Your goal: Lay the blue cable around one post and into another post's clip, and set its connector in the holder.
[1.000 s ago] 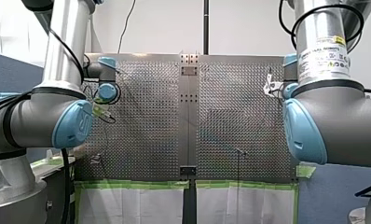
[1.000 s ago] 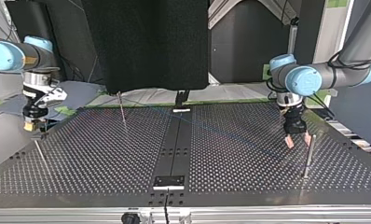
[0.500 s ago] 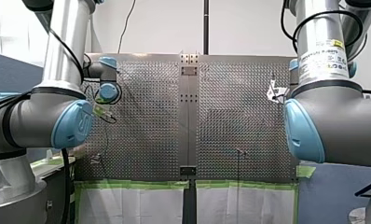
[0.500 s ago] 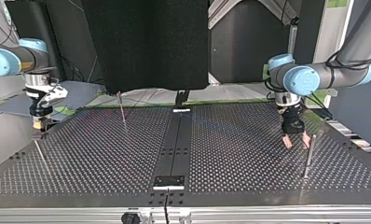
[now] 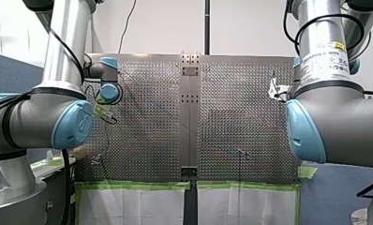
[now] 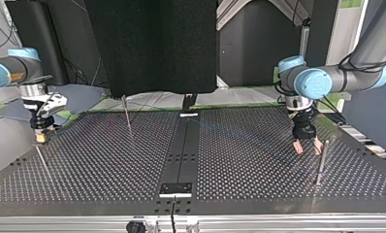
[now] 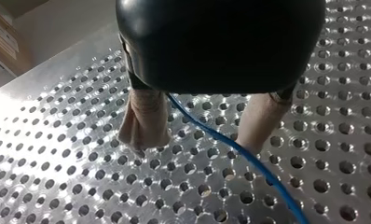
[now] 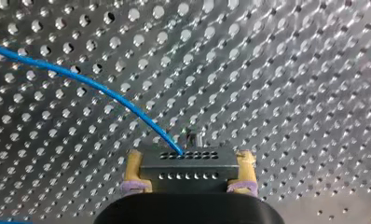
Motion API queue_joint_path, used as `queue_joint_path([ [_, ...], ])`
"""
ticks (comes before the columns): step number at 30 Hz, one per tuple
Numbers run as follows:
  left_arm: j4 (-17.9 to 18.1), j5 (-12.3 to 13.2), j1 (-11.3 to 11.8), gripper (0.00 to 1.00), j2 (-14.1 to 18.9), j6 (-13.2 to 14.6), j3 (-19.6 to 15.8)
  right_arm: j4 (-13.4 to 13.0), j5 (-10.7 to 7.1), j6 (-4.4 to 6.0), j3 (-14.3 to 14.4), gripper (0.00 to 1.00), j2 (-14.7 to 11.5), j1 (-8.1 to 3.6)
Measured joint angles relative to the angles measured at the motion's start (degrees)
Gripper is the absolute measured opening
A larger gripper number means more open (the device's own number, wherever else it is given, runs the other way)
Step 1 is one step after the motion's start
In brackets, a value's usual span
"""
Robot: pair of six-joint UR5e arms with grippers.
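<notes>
The right gripper (image 6: 40, 138), at the top view's left, is clamped on the connector (image 8: 188, 164). The left gripper (image 7: 198, 142), pads apart, straddles the blue cable (image 7: 263, 173), probably to guide it.

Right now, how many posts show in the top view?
3: one post near the far edge, left of centre; one at the left, by my right gripper; one at the right, beside my left gripper. Others may be hidden.
</notes>
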Motion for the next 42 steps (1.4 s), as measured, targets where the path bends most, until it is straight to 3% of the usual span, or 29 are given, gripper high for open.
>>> queue_joint_path([
  [4,-0.01,-0.05,-0.12,1.00,0.01,0.32,0.00,0.07,-2.22,-0.59,-0.12,0.17,0.01,-0.59],
  [11,-0.01,-0.11,-0.26,1.00,0.00,0.67,0.00,0.72,-6.09,-0.60,-0.14,0.17,0.02,-2.09],
  [15,-0.01,-0.34,-0.36,1.00,0.00,1.14,-0.02,0.92,-7.71,-1.29,-0.15,0.17,0.05,-2.90],
  [23,-0.01,-0.42,-0.46,1.00,0.02,1.31,0.00,0.70,-8.66,-1.64,-0.84,0.17,0.06,-3.82],
  [34,0.15,-0.44,-0.51,1.00,0.01,1.62,0.00,0.23,-8.80,-0.46,-1.63,0.17,0.62,-4.47],
  [42,0.12,-0.42,-0.52,1.00,-0.01,1.67,0.00,0.66,-8.80,-0.47,-2.29,0.17,1.49,-4.38],
])
